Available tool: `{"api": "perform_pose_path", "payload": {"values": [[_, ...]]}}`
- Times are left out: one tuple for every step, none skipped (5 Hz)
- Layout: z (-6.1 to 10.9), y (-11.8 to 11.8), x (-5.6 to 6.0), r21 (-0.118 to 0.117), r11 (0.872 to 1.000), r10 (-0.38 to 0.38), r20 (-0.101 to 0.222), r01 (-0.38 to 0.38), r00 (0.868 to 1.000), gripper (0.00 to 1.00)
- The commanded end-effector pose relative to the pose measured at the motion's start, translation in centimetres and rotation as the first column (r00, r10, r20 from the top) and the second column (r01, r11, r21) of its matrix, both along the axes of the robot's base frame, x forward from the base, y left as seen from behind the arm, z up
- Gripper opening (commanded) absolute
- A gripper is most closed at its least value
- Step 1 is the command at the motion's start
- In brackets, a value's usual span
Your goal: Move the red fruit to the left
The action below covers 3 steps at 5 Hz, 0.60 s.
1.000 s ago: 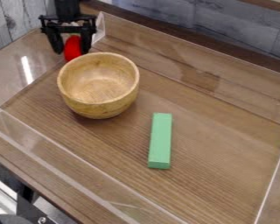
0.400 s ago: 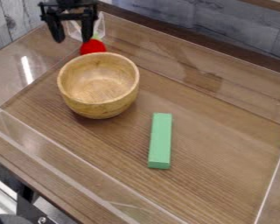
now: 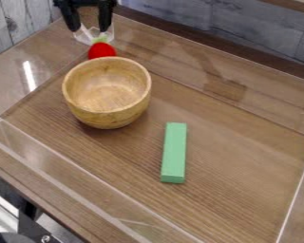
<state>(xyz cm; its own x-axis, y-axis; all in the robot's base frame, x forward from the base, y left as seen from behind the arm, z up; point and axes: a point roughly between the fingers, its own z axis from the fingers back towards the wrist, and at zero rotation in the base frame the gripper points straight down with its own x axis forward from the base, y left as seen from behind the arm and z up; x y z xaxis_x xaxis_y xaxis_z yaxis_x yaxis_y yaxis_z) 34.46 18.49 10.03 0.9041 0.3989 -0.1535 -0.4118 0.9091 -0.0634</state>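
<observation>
The red fruit (image 3: 102,49) is a small bright red toy lying on the wooden table (image 3: 237,133), just behind the far rim of the wooden bowl (image 3: 106,92). My gripper (image 3: 88,23) hangs above it and slightly to the left at the top edge of the view, pointing down. Its dark fingers (image 3: 71,19) stand apart with nothing between them, and they are clear of the fruit.
A long flat green block (image 3: 175,152) lies right of the bowl toward the front. Clear plastic walls (image 3: 294,204) fence the table, and a wooden rail (image 3: 231,43) runs along the back.
A second ago the open fingers stood low around the red fruit. The gripper has since risen and shifted slightly right, leaving the fruit on the table behind the bowl.
</observation>
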Motion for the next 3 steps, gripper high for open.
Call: {"api": "perform_pose_path", "payload": {"values": [[3.4,0.7,0.6,0.071,0.997,-0.001,0.093,-0.005,0.996,0.00],[2.6,1.3,0.6,0.078,0.997,0.002,0.082,-0.009,0.997,0.00],[1.9,2.0,0.7,0.083,0.996,0.013,0.073,-0.019,0.997,0.00]]}}
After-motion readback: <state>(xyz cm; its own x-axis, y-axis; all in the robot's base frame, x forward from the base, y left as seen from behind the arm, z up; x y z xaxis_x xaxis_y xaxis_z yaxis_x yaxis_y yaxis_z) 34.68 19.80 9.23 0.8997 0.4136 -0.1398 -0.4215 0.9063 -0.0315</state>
